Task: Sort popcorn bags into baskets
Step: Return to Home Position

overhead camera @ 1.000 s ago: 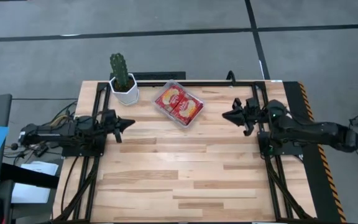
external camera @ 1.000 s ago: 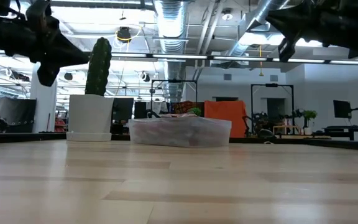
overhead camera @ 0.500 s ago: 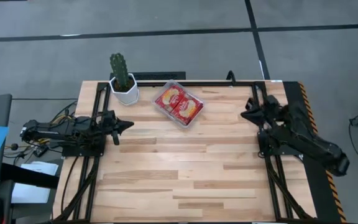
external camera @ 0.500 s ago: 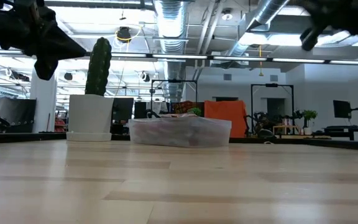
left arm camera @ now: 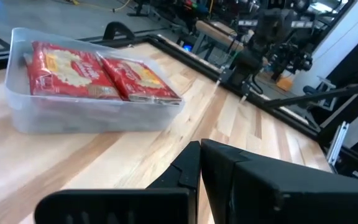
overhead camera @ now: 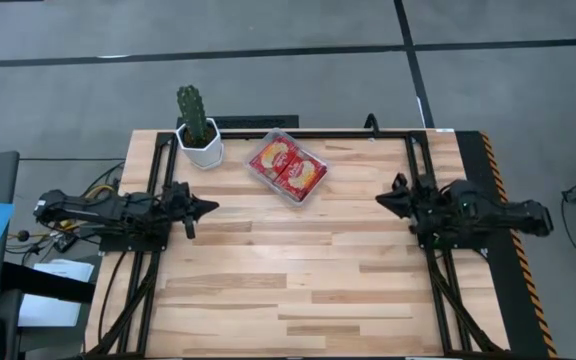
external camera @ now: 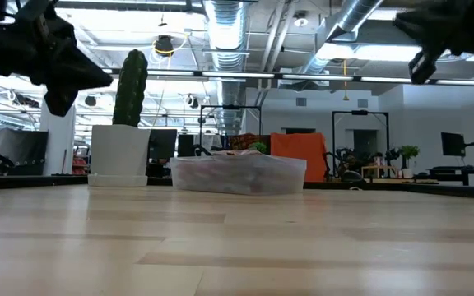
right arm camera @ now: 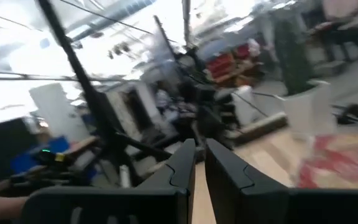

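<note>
Left wrist view puts the left gripper [left arm camera: 199, 149] nearest, its two dark fingers pressed together with nothing between them, at the left edge of the table [overhead camera: 298, 280]. Beyond it stands the clear tray [left arm camera: 86, 118], near the far edge and close to the cactus pot [overhead camera: 200, 147]. The popcorn bags [left arm camera: 98, 71] lie flat inside it, two red faces on top; how many lie beneath is hard to tell. Farther off, the right gripper [overhead camera: 386, 200] hangs at the right edge, likewise closed and empty. The bags look light, thin and crinkly, with slick film that may slip. A pinch across a short sealed end or a long edge would likely hold better than squeezing the soft middle.
</note>
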